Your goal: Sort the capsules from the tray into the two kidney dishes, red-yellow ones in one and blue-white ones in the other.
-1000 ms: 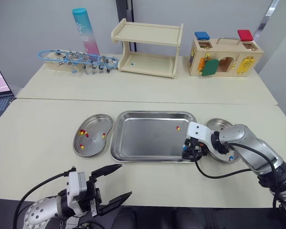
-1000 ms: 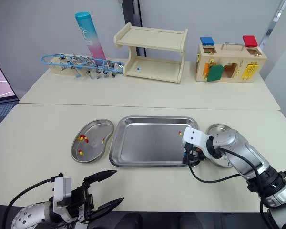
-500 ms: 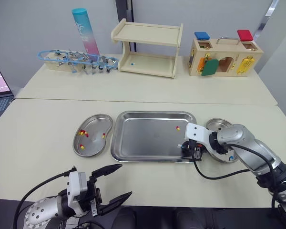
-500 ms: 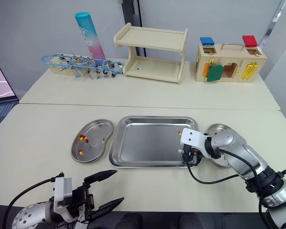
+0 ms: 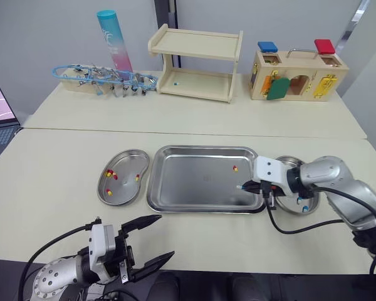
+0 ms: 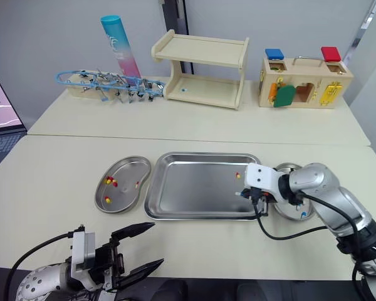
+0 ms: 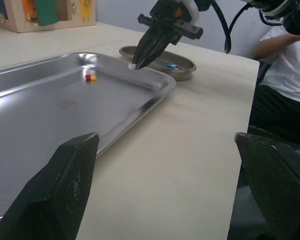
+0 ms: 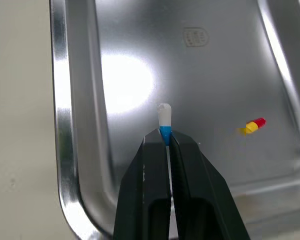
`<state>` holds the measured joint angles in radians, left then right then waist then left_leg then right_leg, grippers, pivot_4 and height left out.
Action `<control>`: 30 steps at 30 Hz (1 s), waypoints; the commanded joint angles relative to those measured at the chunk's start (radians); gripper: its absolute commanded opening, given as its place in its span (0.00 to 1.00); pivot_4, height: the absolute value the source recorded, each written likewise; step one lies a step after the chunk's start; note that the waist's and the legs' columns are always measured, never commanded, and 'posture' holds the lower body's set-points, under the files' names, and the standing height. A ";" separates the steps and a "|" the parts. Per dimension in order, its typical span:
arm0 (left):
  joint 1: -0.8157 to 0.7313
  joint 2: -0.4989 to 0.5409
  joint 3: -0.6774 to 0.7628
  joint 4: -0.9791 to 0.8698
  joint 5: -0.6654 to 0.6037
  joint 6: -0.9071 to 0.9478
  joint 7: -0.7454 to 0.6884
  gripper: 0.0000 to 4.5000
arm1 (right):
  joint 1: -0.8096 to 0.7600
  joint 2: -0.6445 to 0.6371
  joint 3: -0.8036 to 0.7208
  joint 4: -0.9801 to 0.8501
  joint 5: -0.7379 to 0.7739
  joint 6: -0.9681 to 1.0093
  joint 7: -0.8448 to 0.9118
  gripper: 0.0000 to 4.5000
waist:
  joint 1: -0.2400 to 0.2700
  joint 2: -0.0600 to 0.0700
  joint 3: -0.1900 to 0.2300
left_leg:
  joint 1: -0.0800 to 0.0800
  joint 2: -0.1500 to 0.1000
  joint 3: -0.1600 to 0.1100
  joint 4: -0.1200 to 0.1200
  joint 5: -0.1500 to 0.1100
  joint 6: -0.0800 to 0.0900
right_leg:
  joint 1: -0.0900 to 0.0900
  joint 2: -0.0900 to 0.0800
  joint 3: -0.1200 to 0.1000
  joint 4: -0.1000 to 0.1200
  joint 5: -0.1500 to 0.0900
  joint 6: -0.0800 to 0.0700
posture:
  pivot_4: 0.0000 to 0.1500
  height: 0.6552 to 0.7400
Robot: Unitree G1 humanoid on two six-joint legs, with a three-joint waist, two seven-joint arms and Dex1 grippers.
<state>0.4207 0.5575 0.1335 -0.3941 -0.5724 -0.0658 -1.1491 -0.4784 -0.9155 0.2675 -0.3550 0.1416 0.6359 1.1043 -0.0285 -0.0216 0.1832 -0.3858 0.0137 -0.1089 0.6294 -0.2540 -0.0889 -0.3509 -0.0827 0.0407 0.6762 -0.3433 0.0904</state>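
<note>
Tray [image 5: 188, 182]: steel, mid-table.
Left kidney dish [image 5: 125, 188]: at 9 o'clock, just beside the tray, holding several red-yellow capsules [image 5: 111, 174].
Right kidney dish [image 5: 290, 159]: at 3 o'clock of the tray, with two blue capsules [image 5: 304, 207] inside.
Left gripper [image 5: 167, 236]: fingers spread wide, holding nothing, at 7 o'clock of the tray.
Right gripper [image 8: 164, 132]: pinched on the blue-white capsule [image 8: 164, 117], over the tray near its 3 o'clock edge.
Loose red-yellow capsule [image 5: 235, 168]: on the tray floor at 2 o'clock.
</note>
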 commanded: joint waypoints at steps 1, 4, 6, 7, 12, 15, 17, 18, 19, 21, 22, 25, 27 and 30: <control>-0.023 0.015 -0.011 -0.021 -0.025 0.006 -0.021 1.00 | 0.053 -0.069 -0.129 -0.066 0.046 0.029 0.008 0.01 | 0.002 0.000 0.000 | 0.000 0.000 0.000 0.000 0.000 0.000 | 0.000 0.000 0.000 0.000 0.000 0.000 | 1.00 1.00; -0.064 0.021 -0.034 -0.014 -0.033 0.019 -0.040 1.00 | 0.167 -0.148 -0.254 -0.090 0.069 0.053 0.010 0.01 | 0.003 0.000 0.000 | 0.000 0.000 0.000 0.000 0.000 0.000 | 0.000 0.000 0.000 0.000 0.000 0.000 | 1.00 1.00; -0.094 0.022 -0.046 -0.004 -0.036 0.026 -0.050 1.00 | 0.258 -0.190 -0.338 -0.102 0.073 0.062 0.008 0.01 | 0.004 0.000 0.000 | 0.000 0.000 0.000 0.000 0.000 0.000 | 0.000 0.000 0.000 0.000 0.000 0.000 | 1.00 1.00; -0.108 0.023 -0.052 0.001 -0.038 0.030 -0.056 1.00 | 0.305 -0.206 -0.377 -0.106 0.075 0.064 0.007 0.01 | 0.002 0.000 0.000 | 0.000 0.000 0.000 0.000 0.000 0.000 | 0.000 0.000 0.000 0.000 0.000 0.000 | 1.00 1.00; -0.130 0.031 -0.072 0.012 -0.033 0.033 -0.092 1.00 | 0.442 -0.222 -0.458 -0.113 0.070 0.081 -0.029 0.01 | -0.010 0.001 0.000 | 0.001 0.000 0.001 0.000 0.000 0.000 | 0.001 0.000 0.001 0.001 0.000 0.000 | 1.00 1.00; -0.132 0.030 -0.078 0.018 -0.028 0.033 -0.101 1.00 | 0.449 -0.205 -0.437 -0.112 0.070 0.108 -0.067 0.01 | -0.010 0.001 0.001 | 0.002 0.000 0.001 0.000 0.000 0.000 | 0.001 0.000 0.001 0.001 0.000 0.000 | 1.00 1.00; -0.132 0.031 -0.080 0.018 -0.027 0.034 -0.104 1.00 | 0.436 -0.196 -0.417 -0.110 0.068 0.125 -0.092 0.01 | -0.009 0.001 0.001 | 0.002 0.000 0.001 0.000 0.000 0.000 | 0.001 0.000 0.002 0.001 0.000 0.000 | 1.00 1.00; -0.130 0.033 -0.082 0.019 -0.026 0.034 -0.108 1.00 | 0.426 -0.193 -0.403 -0.107 0.071 0.137 -0.099 0.01 | -0.009 0.001 0.001 | 0.002 0.000 0.001 0.000 0.000 0.000 | 0.001 0.000 0.001 0.001 0.000 0.000 | 1.00 1.00; -0.128 0.034 -0.084 0.020 -0.024 0.031 -0.112 1.00 | 0.413 -0.187 -0.388 -0.102 0.072 0.145 -0.109 0.01 | -0.008 0.001 0.001 | 0.002 0.000 0.001 0.000 0.000 0.000 | 0.001 0.000 0.001 0.001 0.000 0.000 | 1.00 1.00; -0.127 0.034 -0.086 0.019 -0.022 0.029 -0.113 1.00 | 0.388 -0.179 -0.365 -0.089 0.072 0.161 -0.124 0.01 | -0.007 0.001 0.001 | 0.002 0.000 0.001 0.000 0.000 0.000 | 0.001 0.000 0.001 0.001 0.000 0.000 | 1.00 1.00; -0.126 0.033 -0.085 0.019 -0.022 0.027 -0.112 1.00 | 0.370 -0.175 -0.354 -0.073 0.065 0.164 -0.136 0.06 | -0.006 0.001 0.001 | 0.002 0.000 0.001 0.000 0.000 0.000 | 0.001 0.000 0.001 0.001 0.000 0.000 | 1.00 1.00; -0.121 0.030 -0.084 0.018 -0.018 0.023 -0.104 1.00 | 0.343 -0.181 -0.344 -0.052 0.071 0.169 -0.137 0.23 | -0.003 0.001 0.001 | 0.001 0.000 0.001 0.000 0.000 0.000 | 0.001 0.000 0.001 0.001 0.000 0.000 | 1.00 1.00; -0.114 0.028 -0.083 0.018 -0.016 0.018 -0.103 1.00 | 0.336 -0.187 -0.346 -0.046 0.077 0.165 -0.132 0.36 | -0.003 0.001 0.001 | 0.001 0.000 0.001 0.000 0.000 0.000 | 0.001 0.000 0.001 0.001 0.000 0.000 | 1.00 1.00; -0.109 0.026 -0.085 0.016 -0.012 0.015 -0.099 1.00 | 0.328 -0.189 -0.354 -0.035 0.082 0.154 -0.131 0.58 | -0.002 0.001 0.001 | 0.001 0.000 0.001 0.000 0.000 0.000 | 0.001 0.000 0.001 0.001 0.000 0.000 | 1.00 1.00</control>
<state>0.3034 0.5860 0.0504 -0.3609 -0.5833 -0.0314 -1.2517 -0.1358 -1.0899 -0.0576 -0.3843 0.2181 0.7991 0.9754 -0.0307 -0.0201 0.1841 -0.3847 0.0137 -0.1078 0.6295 -0.2540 -0.0888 -0.3501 -0.0825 0.0418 0.6769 -0.3433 0.0904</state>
